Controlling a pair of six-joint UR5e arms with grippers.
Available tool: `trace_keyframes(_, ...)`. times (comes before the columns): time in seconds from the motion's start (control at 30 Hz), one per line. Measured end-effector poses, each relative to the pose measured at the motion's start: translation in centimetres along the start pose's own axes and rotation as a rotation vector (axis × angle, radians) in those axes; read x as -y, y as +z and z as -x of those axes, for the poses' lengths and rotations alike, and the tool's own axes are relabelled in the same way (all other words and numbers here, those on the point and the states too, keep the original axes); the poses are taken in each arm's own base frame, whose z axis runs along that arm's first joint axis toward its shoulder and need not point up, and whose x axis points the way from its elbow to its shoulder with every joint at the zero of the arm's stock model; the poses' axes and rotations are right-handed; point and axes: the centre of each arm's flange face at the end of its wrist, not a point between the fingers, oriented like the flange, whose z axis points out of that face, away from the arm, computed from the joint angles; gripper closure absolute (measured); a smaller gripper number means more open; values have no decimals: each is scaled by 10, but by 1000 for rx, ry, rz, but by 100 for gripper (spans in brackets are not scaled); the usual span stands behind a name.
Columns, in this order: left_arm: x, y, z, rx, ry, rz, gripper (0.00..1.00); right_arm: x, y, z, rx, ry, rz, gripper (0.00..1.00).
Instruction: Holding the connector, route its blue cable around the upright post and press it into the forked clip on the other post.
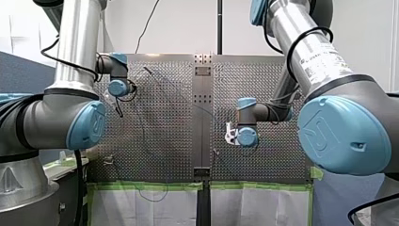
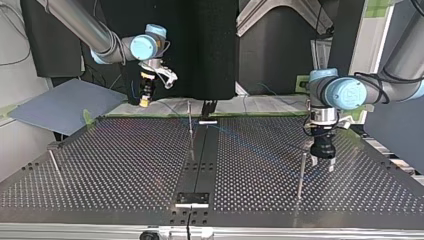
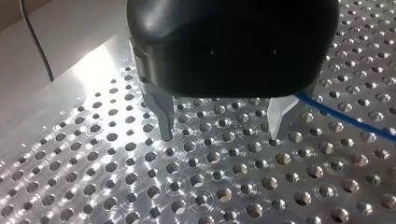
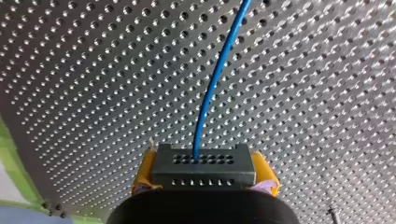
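The right claw (image 4: pixel 204 179) was clamped on the connector (image 4: pixel 204 164), up off the counter (image 4: pixel 93 93), cable (image 4: pixel 215 79) running out of it. The left claw (image 3: pixel 219 123) hung wide open and empty, cable just beside it.

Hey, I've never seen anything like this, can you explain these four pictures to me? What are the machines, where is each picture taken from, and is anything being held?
These are two robot arms working over a metal table full of holes. One picture looks from behind the arms. Another faces them from across the table, so the sides swap there. The other two come from cameras on the wrists, each looking along its own gripper. The right gripper pinches a dark connector between yellow pads, and a blue cable runs from it out over the table. The left gripper hangs open close above the table, holding nothing, and the cable passes beside it. Thin upright posts stand on the table.
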Motion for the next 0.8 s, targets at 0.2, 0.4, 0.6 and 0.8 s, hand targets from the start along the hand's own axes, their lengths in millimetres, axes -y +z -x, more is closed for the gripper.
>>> trace_keyframes(0.2,0,0,0,0,-8,-1,0,-7,-13,28,23,9,1,100)
trace_keyframes(0.4,0,0,0,1,-16,-2,0,-14,-31,67,67,6,-1,100)
trace_keyframes(0.6,0,1,1,9,-30,-7,0,-22,-52,108,116,-8,-3,100)
trace_keyframes(0.8,0,2,1,3,-41,-18,0,-33,-75,143,163,-20,1,100)
